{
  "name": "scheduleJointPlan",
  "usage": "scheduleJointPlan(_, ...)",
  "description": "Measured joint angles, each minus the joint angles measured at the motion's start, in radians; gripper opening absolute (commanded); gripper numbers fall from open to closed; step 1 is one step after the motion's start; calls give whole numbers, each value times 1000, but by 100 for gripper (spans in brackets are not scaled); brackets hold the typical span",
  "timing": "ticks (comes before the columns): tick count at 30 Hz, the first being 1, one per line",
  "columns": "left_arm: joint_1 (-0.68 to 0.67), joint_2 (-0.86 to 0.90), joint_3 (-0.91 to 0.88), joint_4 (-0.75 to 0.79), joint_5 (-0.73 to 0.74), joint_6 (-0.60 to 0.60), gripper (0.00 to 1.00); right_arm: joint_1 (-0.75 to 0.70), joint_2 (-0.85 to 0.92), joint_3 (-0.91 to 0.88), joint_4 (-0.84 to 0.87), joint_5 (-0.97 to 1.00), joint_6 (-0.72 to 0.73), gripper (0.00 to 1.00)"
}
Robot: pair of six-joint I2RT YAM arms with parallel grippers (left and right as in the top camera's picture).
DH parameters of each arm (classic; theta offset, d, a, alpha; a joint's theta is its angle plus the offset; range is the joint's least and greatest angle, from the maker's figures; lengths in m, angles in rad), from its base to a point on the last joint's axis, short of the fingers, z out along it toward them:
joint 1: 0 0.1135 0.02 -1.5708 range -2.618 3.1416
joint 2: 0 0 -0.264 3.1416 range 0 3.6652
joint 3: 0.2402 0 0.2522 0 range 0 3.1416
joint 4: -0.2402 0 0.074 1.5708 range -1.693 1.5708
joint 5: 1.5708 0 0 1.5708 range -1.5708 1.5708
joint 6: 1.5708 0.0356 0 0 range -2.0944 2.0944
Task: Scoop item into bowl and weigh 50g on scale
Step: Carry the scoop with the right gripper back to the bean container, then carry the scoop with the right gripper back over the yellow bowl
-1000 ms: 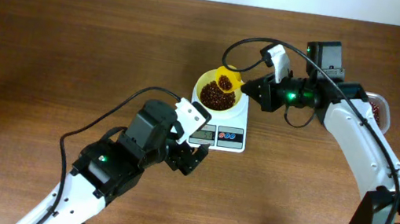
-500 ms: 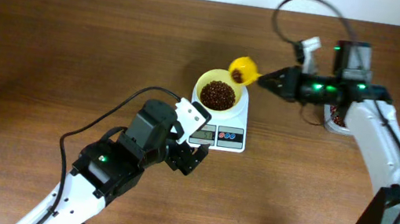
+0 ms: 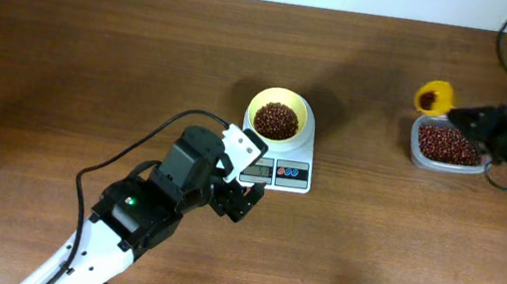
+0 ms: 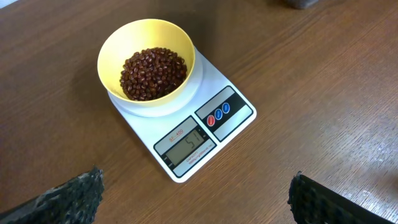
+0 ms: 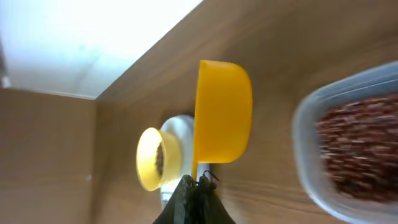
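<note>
One bowl [image 4: 146, 32], one scale [image 4: 231, 111], one scoop [image 3: 434, 95], one tub [image 5: 303, 134]

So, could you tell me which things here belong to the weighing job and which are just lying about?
Job: beans, pale yellow bowl, white scale, yellow scoop, clear tub of spare beans.
Lying about: nothing that I can see.

The table [image 3: 95, 58] is matt brown wood with visible grain. The scale [image 4: 214, 86] is smooth white plastic, the bowl [image 4: 124, 43] and scoop [image 5: 224, 112] glossy yellow plastic, and the tub [image 3: 415, 146] clear plastic.
</note>
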Motion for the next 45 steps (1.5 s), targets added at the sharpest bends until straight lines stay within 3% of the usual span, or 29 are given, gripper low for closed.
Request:
scheduleJointPlan(4, 0, 0, 0, 0, 0, 0, 99, -53, -100, 2, -56, 118, -19, 4)
scheduleJointPlan(14, 0, 0, 0, 0, 0, 0, 99, -62, -107, 2, -102, 439, -141, 4)
scheduleJointPlan(28, 0, 0, 0, 0, 0, 0, 99, 155, -107, 2, -106, 938, -254, 4)
scheduleJointPlan(45, 0, 0, 0, 0, 0, 0, 99, 157, -107, 2, -86, 985, -498, 4)
